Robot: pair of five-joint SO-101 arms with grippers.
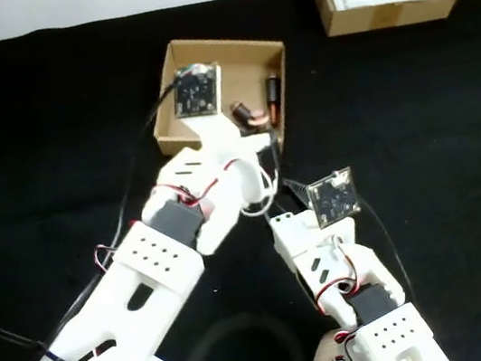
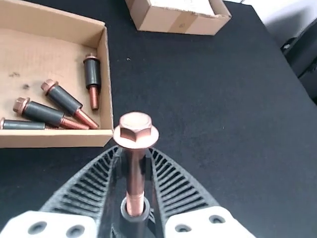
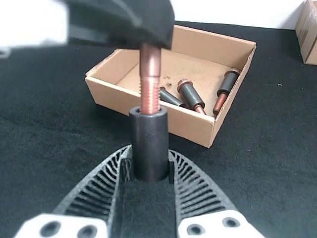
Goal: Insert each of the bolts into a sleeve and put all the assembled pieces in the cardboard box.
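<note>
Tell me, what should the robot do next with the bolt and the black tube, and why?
Probably the left gripper should ease the bolt straight down, deeper into the sleeve. The bolt's threaded tip sits just inside the sleeve's mouth, with most of the shank above it, and the right gripper holds the sleeve upright beneath.

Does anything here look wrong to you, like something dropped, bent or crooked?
Nothing stands out. The left gripper holds a bolt, its tip at the mouth of the sleeve in the right gripper, and the two look lined up. The finished pieces lie loose inside the cardboard box.
</note>
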